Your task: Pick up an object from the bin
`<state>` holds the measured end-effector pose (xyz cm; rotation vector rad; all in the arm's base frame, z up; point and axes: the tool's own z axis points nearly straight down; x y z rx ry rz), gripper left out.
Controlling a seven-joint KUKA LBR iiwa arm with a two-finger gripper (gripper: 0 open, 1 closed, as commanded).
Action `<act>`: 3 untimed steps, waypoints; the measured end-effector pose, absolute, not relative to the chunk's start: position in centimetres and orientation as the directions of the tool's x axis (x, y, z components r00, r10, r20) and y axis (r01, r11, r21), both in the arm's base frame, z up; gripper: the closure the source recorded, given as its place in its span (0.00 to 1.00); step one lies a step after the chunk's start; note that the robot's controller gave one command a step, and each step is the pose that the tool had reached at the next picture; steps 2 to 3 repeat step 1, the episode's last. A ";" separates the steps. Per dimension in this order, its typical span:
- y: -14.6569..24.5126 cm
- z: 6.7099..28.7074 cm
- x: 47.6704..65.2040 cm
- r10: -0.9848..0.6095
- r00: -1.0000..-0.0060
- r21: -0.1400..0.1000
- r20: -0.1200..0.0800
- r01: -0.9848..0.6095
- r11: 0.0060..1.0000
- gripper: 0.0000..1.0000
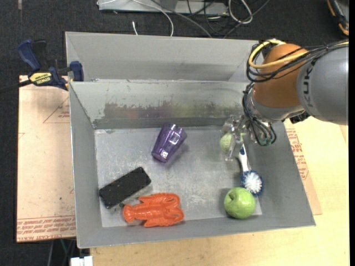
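My gripper [237,132] hangs low over the right side of the bin, near the back wall. Right beside it on the left lies a small pale green round thing [226,143]. A brush with a white and blue handle and a white bristle head [247,172] runs from under the gripper toward the front. It cannot be made out whether the gripper touches either of them. A green apple [239,203] rests in front of the brush head, near the front right corner.
A purple plastic cup [168,143] lies on its side in the middle of the bin. A black block [125,187] and an orange toy lobster [154,209] lie at the front left. The arm with its orange cover comes in over the right rim.
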<state>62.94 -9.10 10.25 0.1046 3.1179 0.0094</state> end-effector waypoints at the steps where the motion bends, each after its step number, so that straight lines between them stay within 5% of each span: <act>1: -9.1 15.2 63.1 0.067 -0.997 0.007 -0.026 0.067 0.998 1.00; 3: -9.1 15.2 63.1 0.067 -0.997 0.007 -0.026 0.067 0.998 1.00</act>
